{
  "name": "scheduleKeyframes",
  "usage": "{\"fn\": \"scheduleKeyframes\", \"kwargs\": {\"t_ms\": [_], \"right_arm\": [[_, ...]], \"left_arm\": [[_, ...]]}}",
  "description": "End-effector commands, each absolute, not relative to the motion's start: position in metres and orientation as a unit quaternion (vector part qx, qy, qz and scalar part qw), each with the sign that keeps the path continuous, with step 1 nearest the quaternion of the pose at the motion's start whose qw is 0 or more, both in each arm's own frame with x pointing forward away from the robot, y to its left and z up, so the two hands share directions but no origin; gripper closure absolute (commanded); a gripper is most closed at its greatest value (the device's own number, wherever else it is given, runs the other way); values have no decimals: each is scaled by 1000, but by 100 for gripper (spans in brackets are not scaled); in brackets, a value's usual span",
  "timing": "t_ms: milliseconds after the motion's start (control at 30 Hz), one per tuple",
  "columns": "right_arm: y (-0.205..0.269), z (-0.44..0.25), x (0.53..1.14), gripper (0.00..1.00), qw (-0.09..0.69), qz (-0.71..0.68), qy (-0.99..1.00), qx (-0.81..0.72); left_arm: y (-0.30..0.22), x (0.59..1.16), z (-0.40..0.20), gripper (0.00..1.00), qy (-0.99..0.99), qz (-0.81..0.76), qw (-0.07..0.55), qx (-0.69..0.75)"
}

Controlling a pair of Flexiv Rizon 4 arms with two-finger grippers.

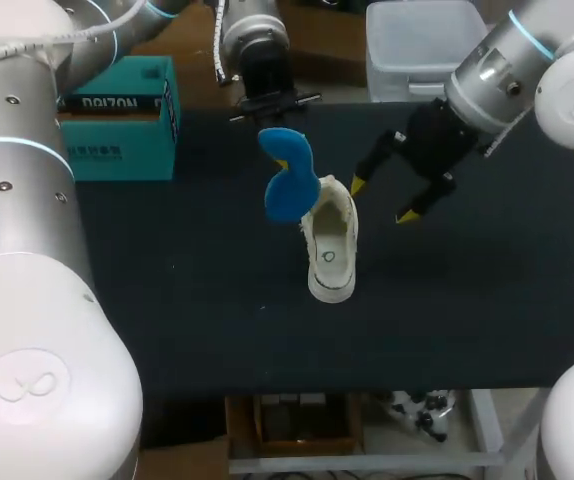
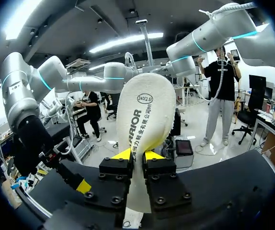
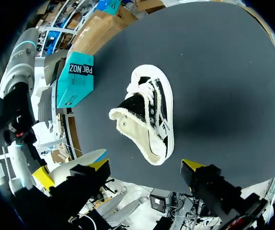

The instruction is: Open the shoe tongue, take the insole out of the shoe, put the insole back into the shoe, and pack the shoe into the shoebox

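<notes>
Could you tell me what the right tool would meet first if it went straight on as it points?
Probably the white shoe, which lies dead ahead of the right tool in its wrist view; how far is unclear.

We see a dark table (image 1: 487,300). A tiny blue speck (image 1: 262,307) lies on it, at about 8 o'clock from the table's middle.

Bright, even overhead light (soft shadows only).
</notes>
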State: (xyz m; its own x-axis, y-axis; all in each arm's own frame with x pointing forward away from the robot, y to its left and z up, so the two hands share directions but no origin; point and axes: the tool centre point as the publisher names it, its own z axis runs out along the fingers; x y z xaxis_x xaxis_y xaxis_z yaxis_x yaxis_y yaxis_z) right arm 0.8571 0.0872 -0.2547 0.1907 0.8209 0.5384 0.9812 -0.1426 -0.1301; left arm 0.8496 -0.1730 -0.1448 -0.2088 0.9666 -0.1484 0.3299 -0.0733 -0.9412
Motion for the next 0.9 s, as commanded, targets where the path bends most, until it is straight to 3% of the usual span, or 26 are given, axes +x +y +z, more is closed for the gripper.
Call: {"fn": "scheduleKeyframes", "kwargs": {"t_ms": [33,233,667,900], "right_arm": [[88,-250,855,0,260,-174,-558,-769],[97,-249,833,0,359,-175,-382,-833],[104,-247,827,0,359,-160,-361,-846],[96,-254,845,0,421,-191,-288,-839]], "left_arm": [[-179,850,-144,100,-592,491,321,-552],[-186,843,-147,100,-587,487,312,-566],[-189,836,-149,100,-558,507,299,-585],[-183,830,-154,100,-544,524,281,-592]]}}
